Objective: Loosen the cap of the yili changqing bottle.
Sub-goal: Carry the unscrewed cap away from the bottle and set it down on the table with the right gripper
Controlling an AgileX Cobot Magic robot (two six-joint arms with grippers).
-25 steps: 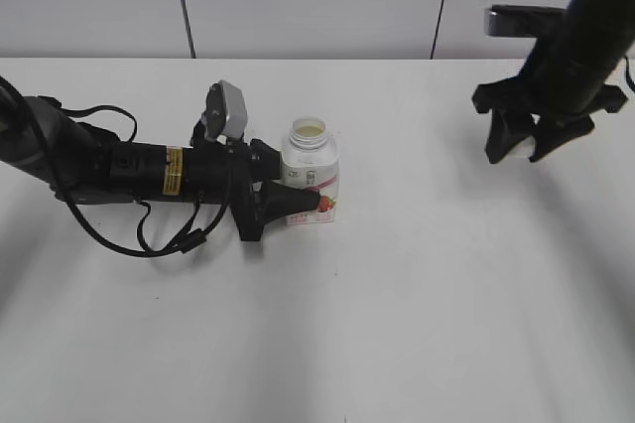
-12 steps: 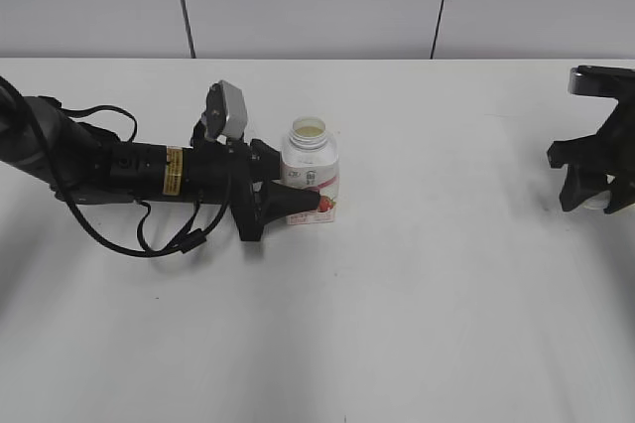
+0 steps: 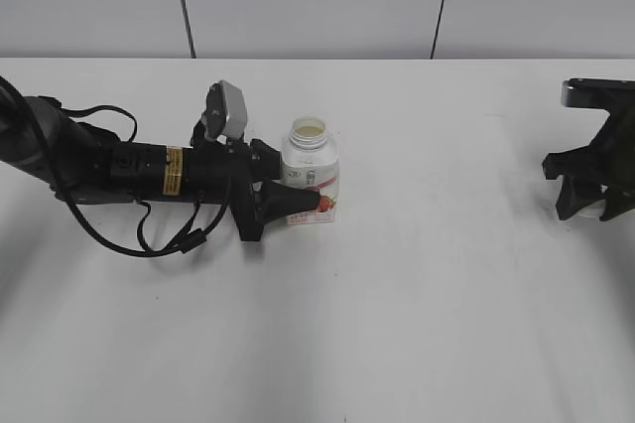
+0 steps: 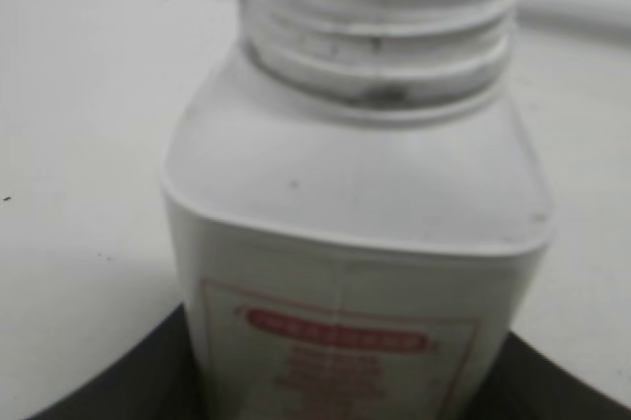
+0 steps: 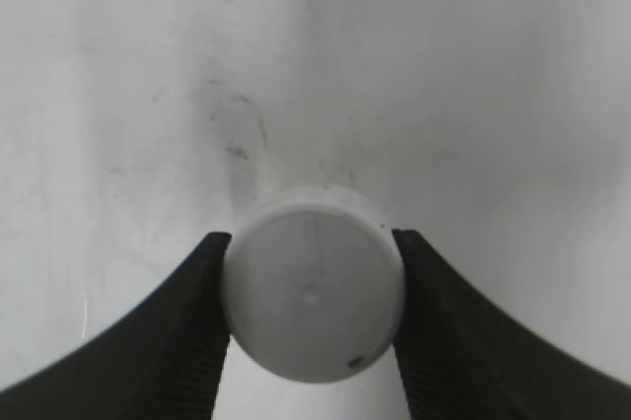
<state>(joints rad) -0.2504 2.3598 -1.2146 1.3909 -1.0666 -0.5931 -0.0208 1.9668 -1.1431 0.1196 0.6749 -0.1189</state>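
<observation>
Two grippers engaged; left gripper point(image 3: 298, 203) lies low along the worktop point(image 3: 417, 294), clamped on the lower body of the yili changqing bottle point(image 3: 311, 170), which stands upright left of centre with neck open; right gripper point(image 5: 311, 307) at the 3 o'clock edge, pads point(image 5: 197, 312) pressed on either side of the cap point(image 5: 313, 304), well apart from the bottle.
</observation>
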